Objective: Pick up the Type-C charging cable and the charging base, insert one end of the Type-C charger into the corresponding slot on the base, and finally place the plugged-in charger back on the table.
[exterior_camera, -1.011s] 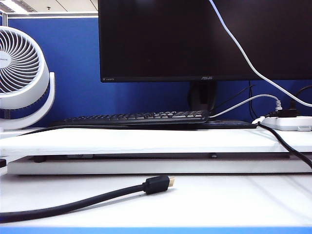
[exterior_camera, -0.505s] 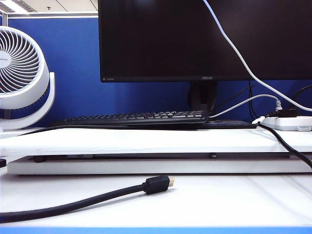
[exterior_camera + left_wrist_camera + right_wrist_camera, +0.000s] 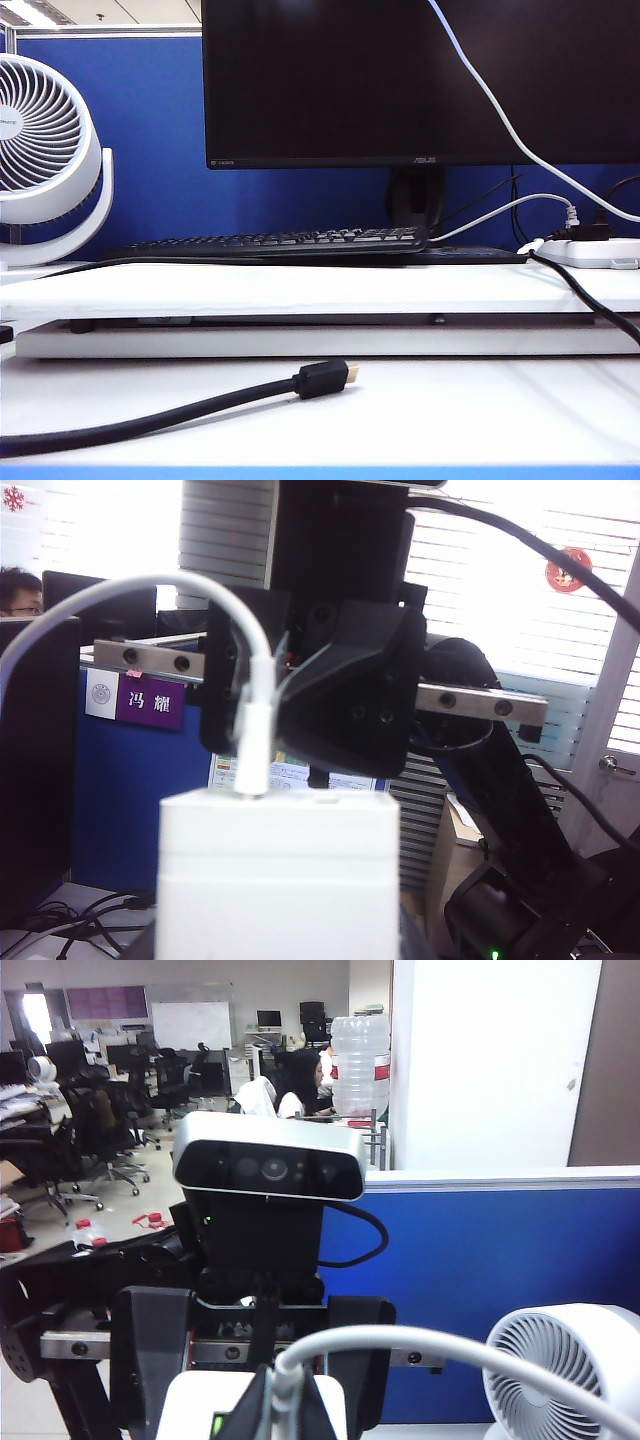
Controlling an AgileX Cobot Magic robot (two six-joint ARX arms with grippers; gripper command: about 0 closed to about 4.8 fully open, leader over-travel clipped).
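White bench [image 3: 420, 410] up front carries only a thick black cable [image 3: 150, 418]; neither arm shows in the exterior view. Left gripper [image 3: 280, 950] is half-open around the charging base [image 3: 280, 870], held up off the bench. Facing it, the right gripper [image 3: 275, 1410] is pinched tight on the Type-C charging cable [image 3: 252, 750], plug seated in the base's top face. Behind: keyboard [image 3: 280, 241], monitor [image 3: 420, 80].

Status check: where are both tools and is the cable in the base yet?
Both tools raised, outside the exterior view. Left tool holds charging base; right tool shut on Type-C charging cable. Plug seated in base. Nothing in the way.
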